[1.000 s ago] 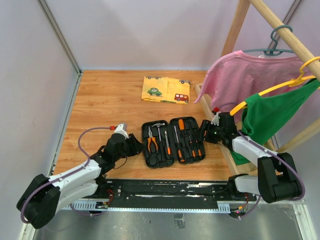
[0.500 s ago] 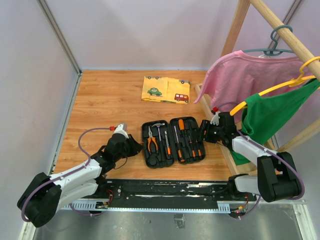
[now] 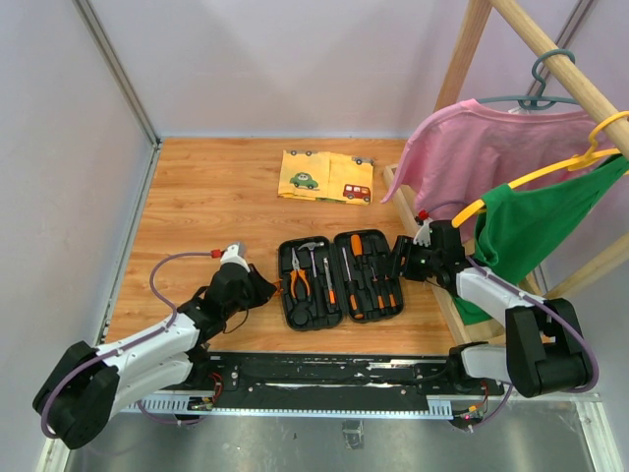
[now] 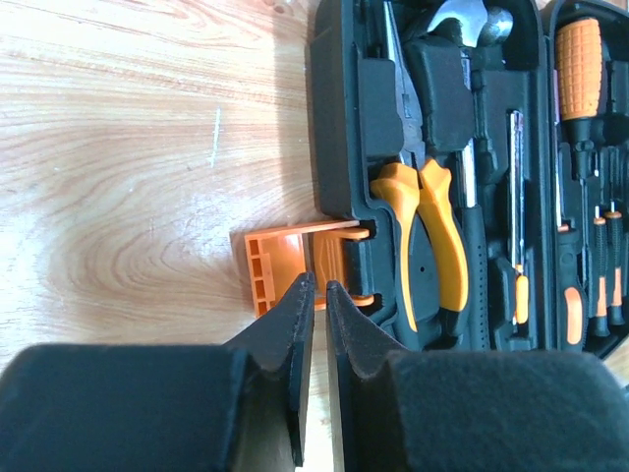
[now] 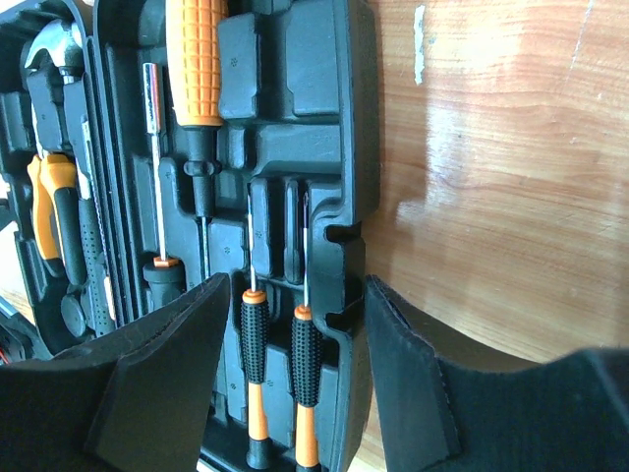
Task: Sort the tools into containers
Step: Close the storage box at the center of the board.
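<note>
The black tool case [image 3: 295, 317] lies open in front of both arms. In it lie the hammer [image 3: 314, 258], orange-handled pliers [image 4: 442, 236], a thin screwdriver [image 4: 515, 197] and orange-and-black screwdrivers [image 5: 197, 59]. My left gripper [image 4: 316, 285] is low at the case's left edge. Its jaws are shut to a thin slit with only wood showing between them, and the tips reach the near edge of the orange latch [image 4: 280, 261]. My right gripper [image 5: 297, 285] is open and straddles the case's right wall [image 5: 339, 147] and two small screwdrivers [image 5: 254, 334].
A yellow cloth printed with cars [image 3: 326, 177] lies at the back of the wooden table. A wooden clothes rack [image 3: 462, 69] stands at the right, with a pink shirt [image 3: 482, 147] and a green shirt [image 3: 550, 216] hanging close over the right arm.
The left gripper's jaws have closed beside the case's orange latch. The right gripper has stayed at the case's right edge.
</note>
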